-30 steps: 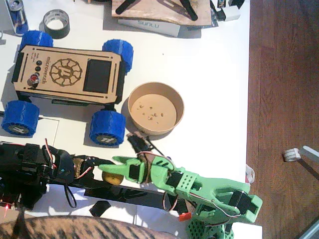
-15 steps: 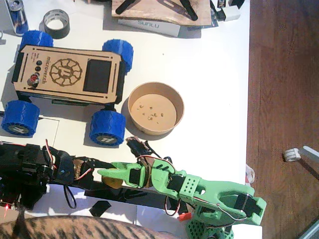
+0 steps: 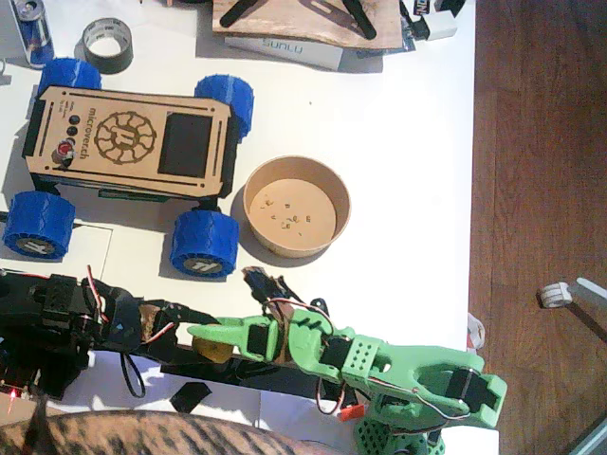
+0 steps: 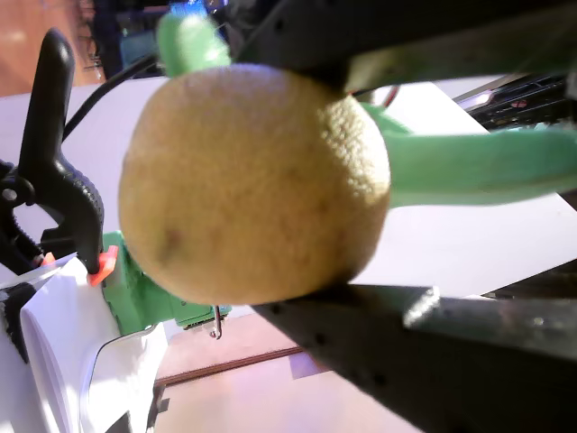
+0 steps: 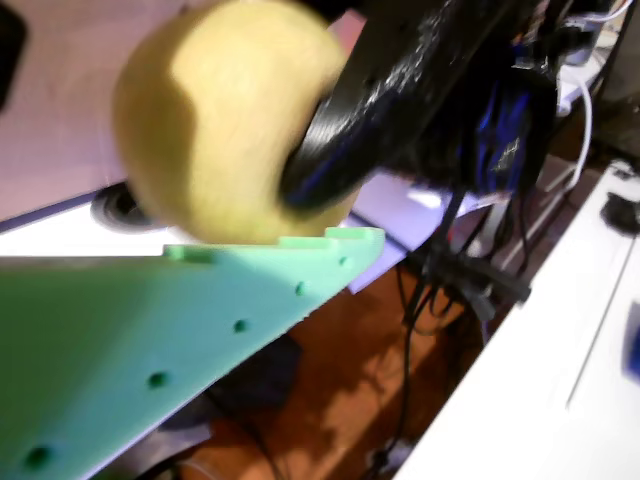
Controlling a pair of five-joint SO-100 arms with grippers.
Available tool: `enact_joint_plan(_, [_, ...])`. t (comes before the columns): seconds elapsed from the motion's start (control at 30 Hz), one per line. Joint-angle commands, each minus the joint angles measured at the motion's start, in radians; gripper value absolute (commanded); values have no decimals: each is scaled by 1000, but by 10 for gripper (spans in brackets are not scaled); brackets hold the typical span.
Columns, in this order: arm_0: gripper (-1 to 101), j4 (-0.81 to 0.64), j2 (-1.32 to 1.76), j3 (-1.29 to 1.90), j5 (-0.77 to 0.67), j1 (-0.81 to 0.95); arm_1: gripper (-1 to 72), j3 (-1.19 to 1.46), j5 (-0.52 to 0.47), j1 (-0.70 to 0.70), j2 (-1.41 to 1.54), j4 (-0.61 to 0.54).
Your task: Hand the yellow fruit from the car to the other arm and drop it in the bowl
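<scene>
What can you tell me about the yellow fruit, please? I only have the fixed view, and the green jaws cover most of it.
Observer: A wrist view shows the yellow fruit pinched from above and below by the black jaws of the left gripper.
Operator: Thank you. Is the green side touching it?
Observer: The right gripper has one flat green jaw against the fruit in a wrist view. Its other jaw is out of frame there, so I cannot say it has closed.
Operator: Does the skin look damaged?
Observer: No cuts show up close, only fine mottling and one small dark speck.
</scene>
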Motion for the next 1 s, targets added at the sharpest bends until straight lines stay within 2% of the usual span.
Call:
enact_joint_plan(0.0, [2,-28,0,-14,-11,-2,378,14,-26,-35,41,25])
enact_joint_plan(0.2, [2,-28,0,-14,-11,-2,333,57,-91,-38,146,89])
enact_joint_plan(0.4, [2,-29,0,-14,-11,-2,307,34,-107,-20,97,74])
enact_joint_plan(0.43, [2,-31,0,-14,-11,-2,279,34,-114,-20,98,74])
enact_joint_plan(0.53, [2,-32,0,-14,-11,-2,22,40,-129,-18,115,74])
enact_joint_plan(0.57, [2,-32,0,-14,-11,-2,1,40,-129,-15,120,77])
enact_joint_plan(0.97, [2,-32,0,-14,-11,-2,0,38,-140,26,118,94])
